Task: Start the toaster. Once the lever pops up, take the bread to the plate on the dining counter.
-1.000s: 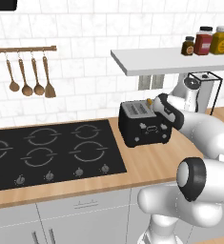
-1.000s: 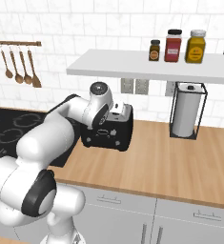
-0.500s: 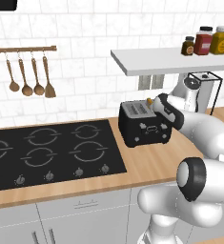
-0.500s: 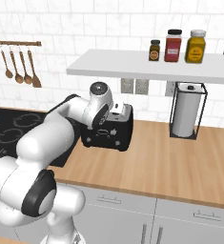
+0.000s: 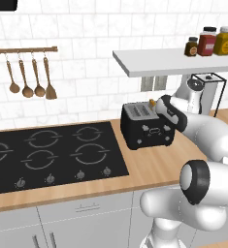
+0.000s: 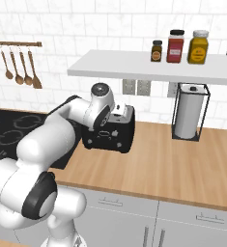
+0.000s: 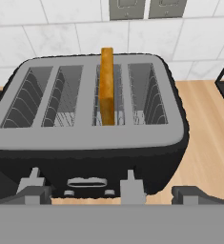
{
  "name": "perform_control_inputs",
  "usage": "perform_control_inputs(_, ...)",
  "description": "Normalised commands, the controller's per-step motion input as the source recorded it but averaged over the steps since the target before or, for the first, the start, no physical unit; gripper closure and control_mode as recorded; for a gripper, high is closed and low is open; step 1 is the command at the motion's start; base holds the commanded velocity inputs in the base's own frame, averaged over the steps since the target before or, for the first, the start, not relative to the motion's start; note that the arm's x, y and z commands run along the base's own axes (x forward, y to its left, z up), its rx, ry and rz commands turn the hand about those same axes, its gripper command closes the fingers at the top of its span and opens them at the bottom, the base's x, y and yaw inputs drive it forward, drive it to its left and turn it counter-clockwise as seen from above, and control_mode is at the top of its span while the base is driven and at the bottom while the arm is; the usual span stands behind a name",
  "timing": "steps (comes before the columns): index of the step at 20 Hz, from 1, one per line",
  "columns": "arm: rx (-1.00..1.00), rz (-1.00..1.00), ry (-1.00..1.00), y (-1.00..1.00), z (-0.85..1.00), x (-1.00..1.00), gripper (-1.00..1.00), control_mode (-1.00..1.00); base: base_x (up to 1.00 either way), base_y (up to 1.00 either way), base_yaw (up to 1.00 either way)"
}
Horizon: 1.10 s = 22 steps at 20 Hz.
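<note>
Hovering with pincer (image 7: 112,190) released just above the front of the toaster (image 7: 89,138), bread (image 7: 106,86) standing in a slot ahead, and needing a straight, square push down on the lever.

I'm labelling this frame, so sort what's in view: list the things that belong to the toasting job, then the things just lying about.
Job:
- toaster, black, on the wood counter
- bread, standing upright in one slot
- hand, open, beside the toaster

Lying about:
- hob
- wooden utensils on the wall rail
- three spice jars on the shelf
- paper towel roll in its stand
</note>
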Motion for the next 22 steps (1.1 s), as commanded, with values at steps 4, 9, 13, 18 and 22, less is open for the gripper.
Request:
perform_control_inputs(4,0.0,0.0,0.0,0.0,0.0,0.0,-1.0,-1.0,0.0,0.0,0.0)
perform_control_inputs(9,0.0,0.0,0.0,0.0,0.0,0.0,-1.0,-1.0,0.0,0.0,0.0)
perform_control_inputs(13,0.0,0.0,0.0,0.0,0.0,0.0,-1.0,-1.0,0.0,0.0,0.0)
perform_control_inputs(18,0.0,0.0,0.0,0.0,0.0,0.0,-1.0,-1.0,0.0,0.0,0.0)
perform_control_inputs(22,0.0,0.0,0.0,0.0,0.0,0.0,-1.0,-1.0,0.0,0.0,0.0)
